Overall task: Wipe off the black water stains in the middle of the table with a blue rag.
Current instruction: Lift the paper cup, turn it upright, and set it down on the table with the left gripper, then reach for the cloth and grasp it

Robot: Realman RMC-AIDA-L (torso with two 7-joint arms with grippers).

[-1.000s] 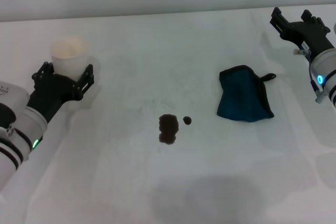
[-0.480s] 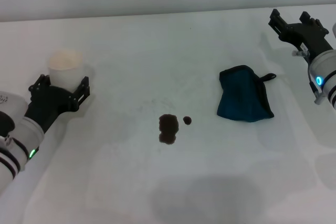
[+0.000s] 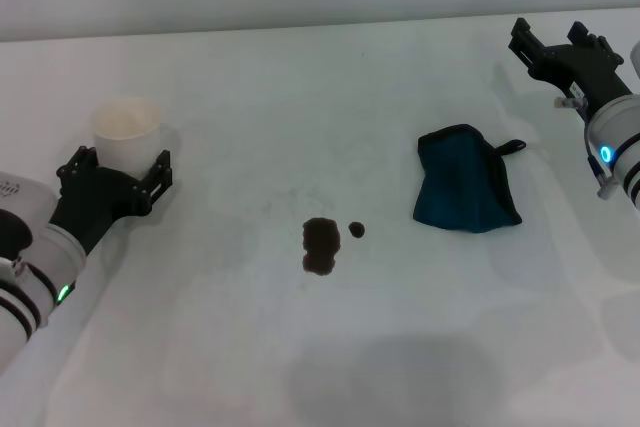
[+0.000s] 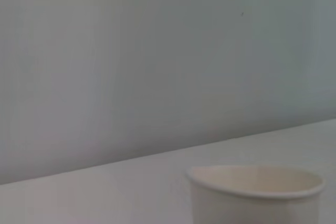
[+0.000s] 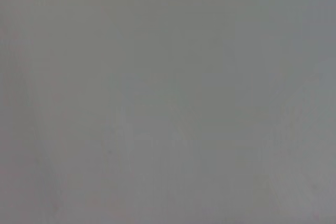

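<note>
Smooth white bench (image 3: 200,347), and mid-bench sits the stain (image 3: 321,245), a dark irregular blotch with a tiny round dot beside it. The soft blue rag (image 3: 465,192) lies crumpled toward the right edge, untouched. Left tool (image 3: 117,169) spread wide around a paper cup (image 3: 128,130); right tool (image 3: 555,47) released, empty, far right corner.

Blue rag (image 3: 465,194); black stains (image 3: 321,245); white table (image 3: 300,97).
</note>
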